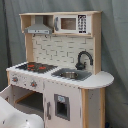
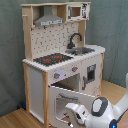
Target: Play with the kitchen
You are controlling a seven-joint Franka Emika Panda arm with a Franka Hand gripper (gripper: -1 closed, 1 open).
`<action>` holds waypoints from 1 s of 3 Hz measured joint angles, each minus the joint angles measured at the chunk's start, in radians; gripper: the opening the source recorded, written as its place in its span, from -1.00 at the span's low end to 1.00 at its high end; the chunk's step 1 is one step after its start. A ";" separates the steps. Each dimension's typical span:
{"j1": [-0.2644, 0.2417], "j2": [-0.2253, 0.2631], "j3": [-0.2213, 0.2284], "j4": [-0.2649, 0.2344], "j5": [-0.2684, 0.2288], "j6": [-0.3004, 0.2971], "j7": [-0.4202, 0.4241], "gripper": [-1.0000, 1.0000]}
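White panels and pale wood make up the kitchen [image 1: 60, 75], which stands upright against a grey-green curtain [image 1: 112, 50] in both exterior views. Its top shelf carries a grey hood [image 1: 39, 27] and a small microwave [image 1: 71, 23]; below them runs a white back panel, tiled-looking in the first exterior view and dotted with peg holes in the second exterior view. On the bench [image 1: 100, 79] level sit a black stove [image 1: 34, 66] with red rings, a steel sink [image 1: 71, 75] and a black curved faucet [image 1: 83, 59].

In the second exterior view the kitchen [image 2: 62, 60] rests on a wooden floor [image 2: 12, 119], and its oven door [image 2: 67, 102] is swung outward on its left side, windowed panel standing upright. The white arm [image 2: 102, 110] enters from the second exterior view's lower right, with the hand [image 2: 75, 114] low in front of the kitchen, right at the outer edge of the opened door and well below the stove and sink. The hand is closed or closing, but I cannot tell whether it touches the door.

In the first exterior view a white part of the arm [image 1: 17, 117] fills the lower left corner, in front of the opening below the stove knobs [image 1: 24, 81].
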 joint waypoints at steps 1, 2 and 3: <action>-0.077 -0.020 0.001 -0.007 0.013 -0.042 -0.008 -1.00; -0.087 -0.019 0.007 -0.041 0.014 -0.138 -0.011 -1.00; -0.087 0.011 0.004 -0.099 0.019 -0.219 -0.006 -1.00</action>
